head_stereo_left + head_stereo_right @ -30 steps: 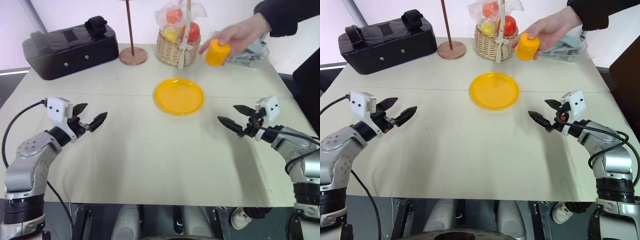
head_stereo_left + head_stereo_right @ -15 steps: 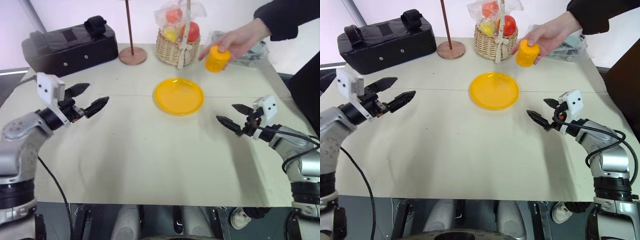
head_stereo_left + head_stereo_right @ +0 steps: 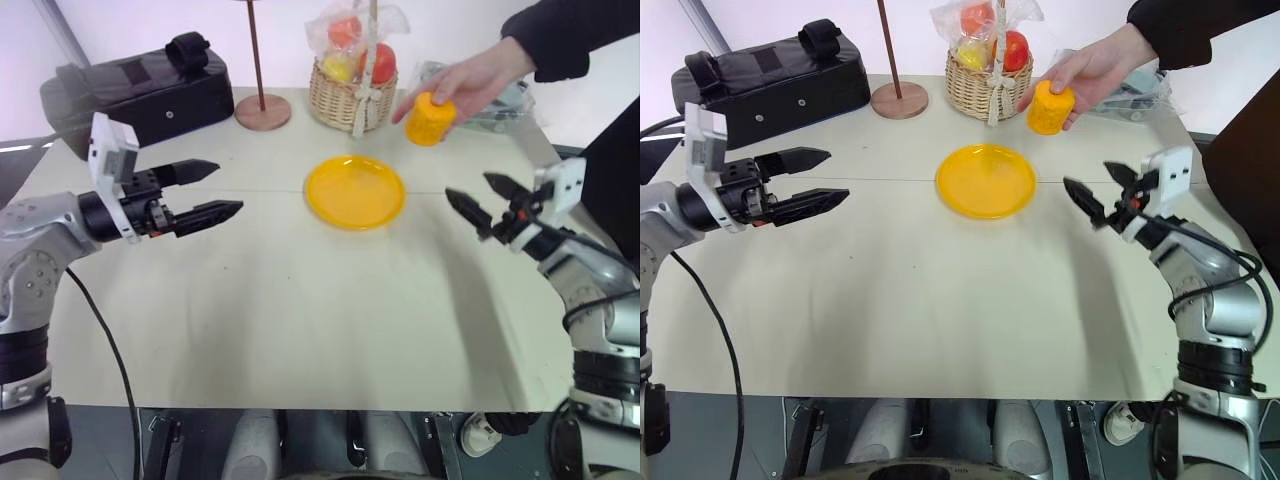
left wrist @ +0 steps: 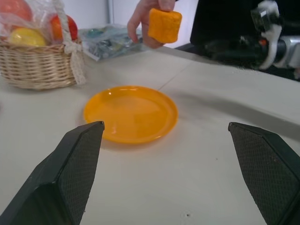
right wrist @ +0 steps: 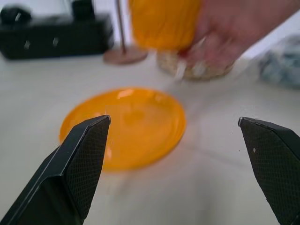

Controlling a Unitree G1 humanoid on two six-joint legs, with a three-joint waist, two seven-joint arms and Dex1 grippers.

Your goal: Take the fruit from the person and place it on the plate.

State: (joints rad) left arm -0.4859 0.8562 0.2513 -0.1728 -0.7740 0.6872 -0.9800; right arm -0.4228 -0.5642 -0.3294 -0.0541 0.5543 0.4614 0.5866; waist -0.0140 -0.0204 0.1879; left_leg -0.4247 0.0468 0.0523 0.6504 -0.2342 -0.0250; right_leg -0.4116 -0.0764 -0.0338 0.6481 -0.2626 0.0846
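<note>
Far left on the pale bench (image 3: 300,330) sits a black padded rectangular case (image 3: 135,95), with a round wooden stand base and thin pole (image 3: 263,110) just to its right. Left gripper (image 3: 218,190) hovers over the left side of the bench, pointing right toward the middle, black fingers (image 3: 205,212) spread apart, nothing between them. Round flat bright yellow-orange plate (image 3: 355,190) lies at bench centre, bare. Behind it at the far edge, a woven wicker basket (image 3: 350,98) holds red, orange and yellow round fruits in a clear bag. To the right of the basket, the person's bare hand (image 3: 470,78), black sleeve, holds the blocky yellow-orange glossy fruit (image 3: 430,118) from above, up in the air beyond the plate's far right rim, apart from the plate. A clear plastic bag of greyish items (image 3: 1140,95) lies behind the hand. Right gripper (image 3: 478,200) is raised at the right of the plate, aimed left and far toward the fruit, fingers (image 3: 463,210) wide apart, empty, well short of the fruit.
</note>
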